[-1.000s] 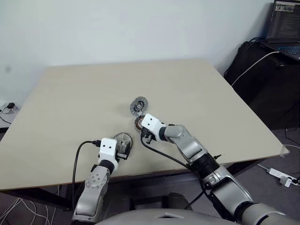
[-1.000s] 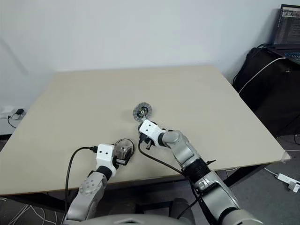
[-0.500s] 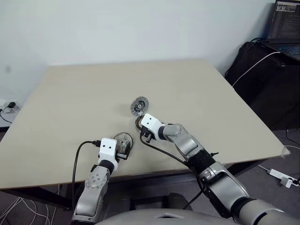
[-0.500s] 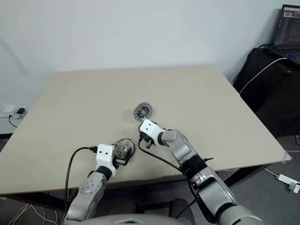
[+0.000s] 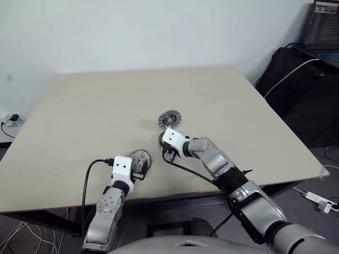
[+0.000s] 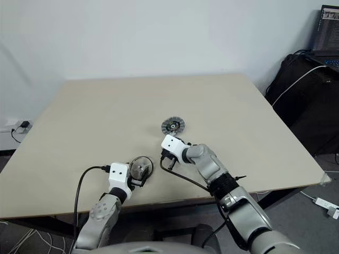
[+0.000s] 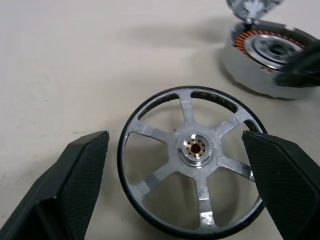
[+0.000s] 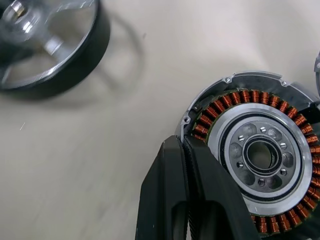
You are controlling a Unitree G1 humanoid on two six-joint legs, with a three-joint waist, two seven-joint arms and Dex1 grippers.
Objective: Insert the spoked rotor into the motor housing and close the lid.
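Beige table [image 5: 95,106], white wall [image 5: 132,32], laptop [image 5: 323,26].

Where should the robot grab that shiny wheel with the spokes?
Probably by its dark outer rim, from above. The spoked rotor lies flat on the table, and the open left hand already has a finger on either side.

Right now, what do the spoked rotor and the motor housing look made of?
Spoked rotor: likely bright machined metal, judging by its silvery spokes; dark band around the rim, brass-coloured hub insert.
Motor housing: grey metal body with a satin sheen and small screw heads, ringed by glossy copper-coloured wire coils. Alloys can't be told.
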